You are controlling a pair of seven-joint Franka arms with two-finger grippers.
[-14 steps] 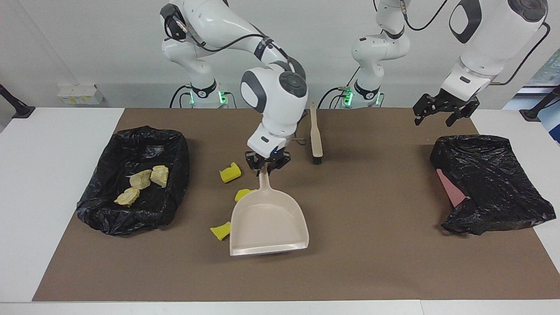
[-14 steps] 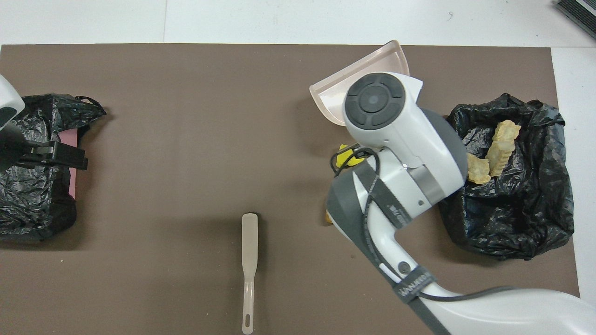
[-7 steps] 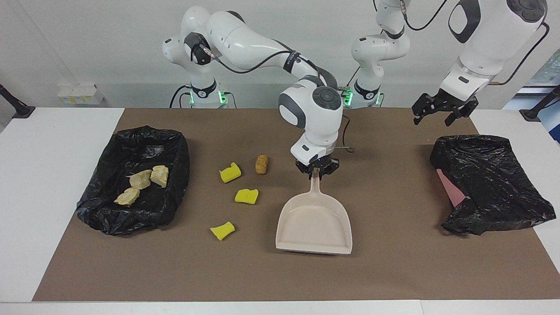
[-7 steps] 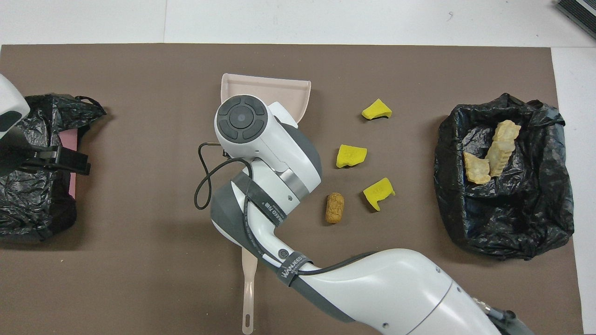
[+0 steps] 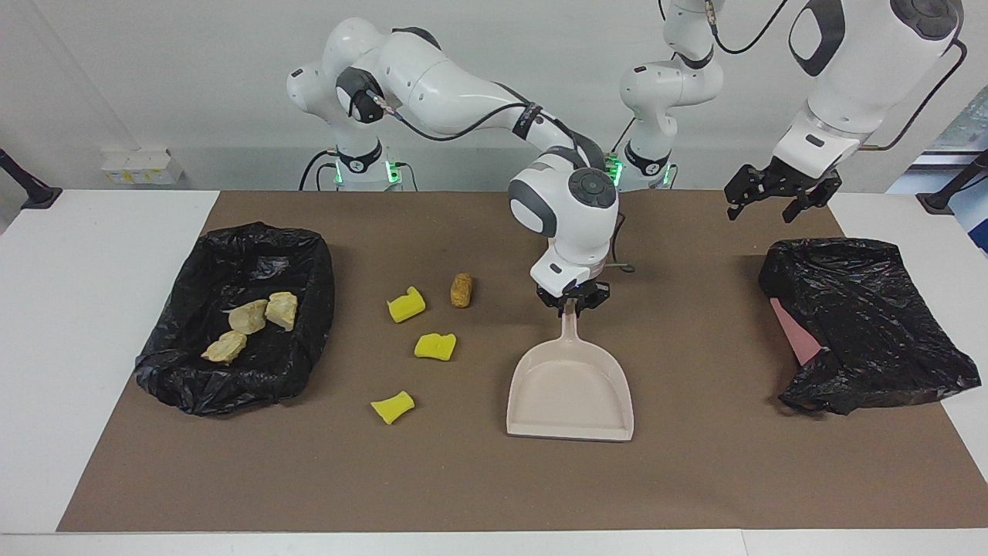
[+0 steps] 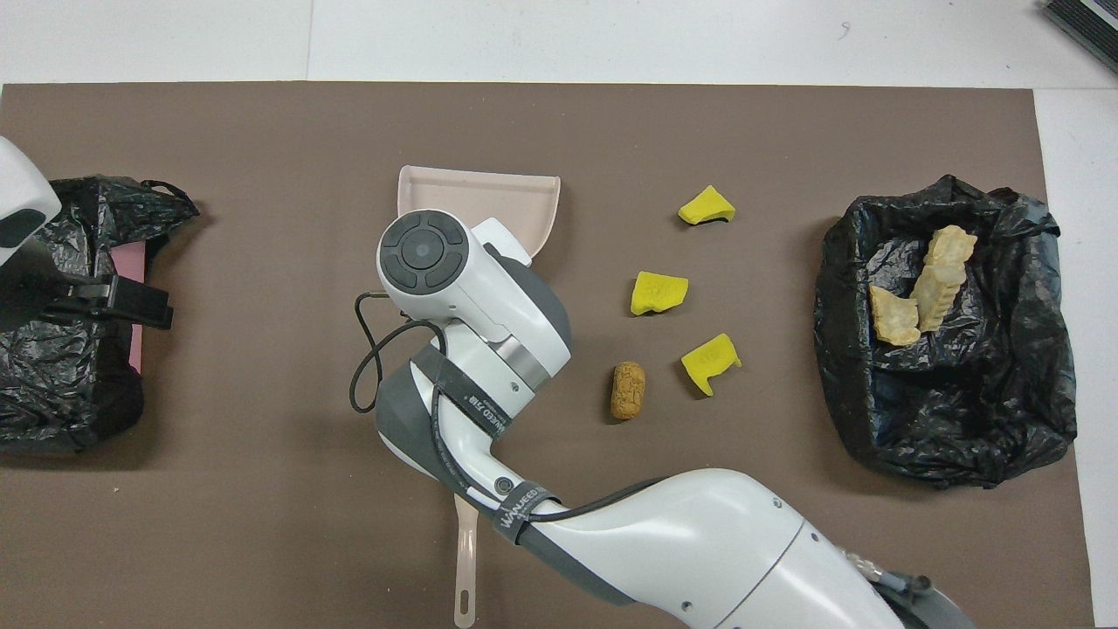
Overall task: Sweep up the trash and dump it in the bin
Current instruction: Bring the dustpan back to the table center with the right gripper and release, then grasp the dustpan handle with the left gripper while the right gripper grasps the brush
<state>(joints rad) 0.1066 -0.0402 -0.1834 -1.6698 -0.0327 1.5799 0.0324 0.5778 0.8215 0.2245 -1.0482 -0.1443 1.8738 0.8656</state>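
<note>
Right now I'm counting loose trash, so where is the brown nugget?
The brown nugget lies on the mat between the yellow chunks and the dustpan, nearer the robots than the pan's tray.

The right gripper [image 5: 572, 303] grips the handle tip of the beige plastic dustpan [image 5: 570, 392], which lies flat on the brown mat [image 5: 695, 463]; three yellow spongy chunks [image 5: 434, 346] and a brown oblong nugget [image 5: 461, 289] lie beside it; three pale tan lumps [image 5: 248, 316] sit in the black-bagged bin [image 5: 301, 262]; the left gripper [image 5: 776, 199] hangs open above a second black-bagged bin [image 5: 864, 309].
</note>
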